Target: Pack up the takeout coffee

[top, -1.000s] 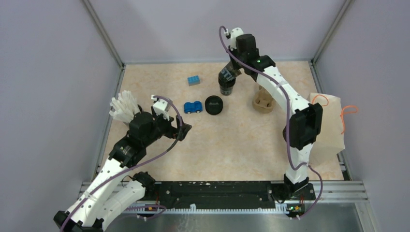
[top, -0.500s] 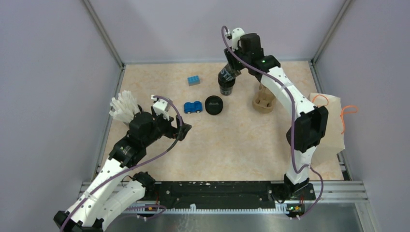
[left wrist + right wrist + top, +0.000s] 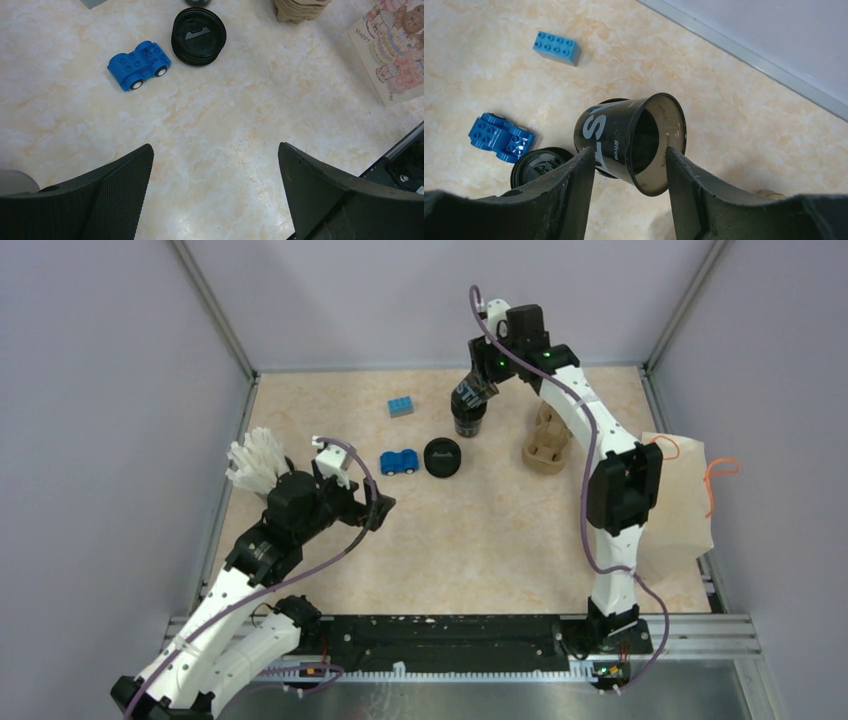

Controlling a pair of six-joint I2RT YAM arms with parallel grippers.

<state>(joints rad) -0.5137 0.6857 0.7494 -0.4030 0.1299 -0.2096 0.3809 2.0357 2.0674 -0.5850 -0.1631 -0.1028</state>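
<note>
Two grippers: the right gripper [image 3: 630,150] stands half spread, flanking the glossy black round-rimmed disposable cup [image 3: 614,135] without visibly pinching it; the left gripper [image 3: 215,147] gapes wide, holding nothing.

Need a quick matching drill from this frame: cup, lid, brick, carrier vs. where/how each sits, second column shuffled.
1. cup
2. lid
3. brick
4. carrier

A. flat on the table, beside the toy car
B. brown, partly under the right arm
C. blue, alone, left of the cup in the top view
D. uncovered, framed by the right fingers in the wrist view

Pairs: 1-D, 2-A, 3-C, 4-B
</note>
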